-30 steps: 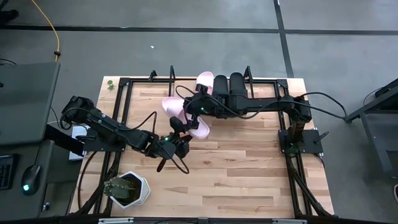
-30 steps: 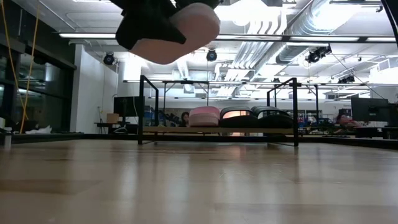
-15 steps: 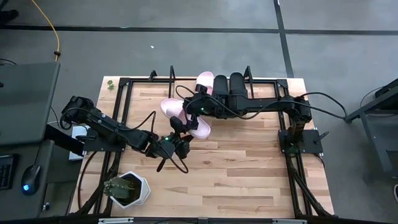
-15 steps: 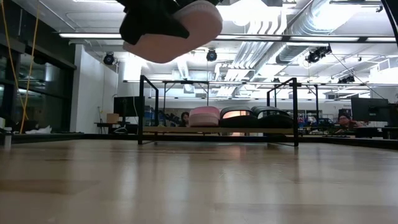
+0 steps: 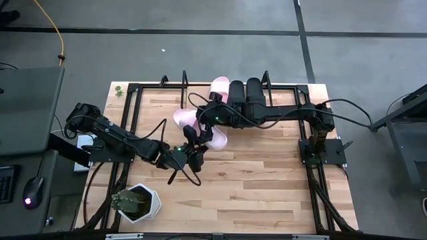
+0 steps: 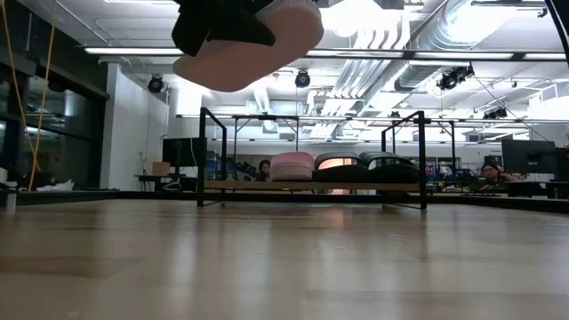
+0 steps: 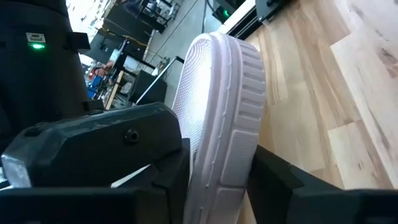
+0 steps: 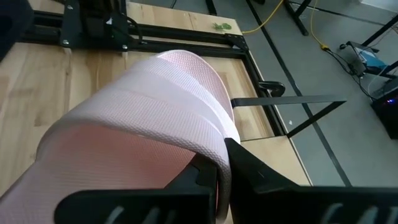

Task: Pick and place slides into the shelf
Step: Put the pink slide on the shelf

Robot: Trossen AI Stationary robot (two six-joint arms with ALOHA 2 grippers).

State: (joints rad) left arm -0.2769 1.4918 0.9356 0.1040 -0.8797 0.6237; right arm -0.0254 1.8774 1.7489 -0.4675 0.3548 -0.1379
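Barely moved: pink slide (image 5: 200, 127) still held up | right hand (image 8: 219, 180) clamps strap; left hand (image 7: 217, 186) straddles sole, grip unclear

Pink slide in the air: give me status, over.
Right gripper shut on the pink slide, held above the table. Left gripper straddling its other end. Shelf holds three slides, one slot free. Nothing in the way.

There are no words, numbers, brand names or signs that can be read in any of the views. The things that show are too small or too blurry to make out any letters.
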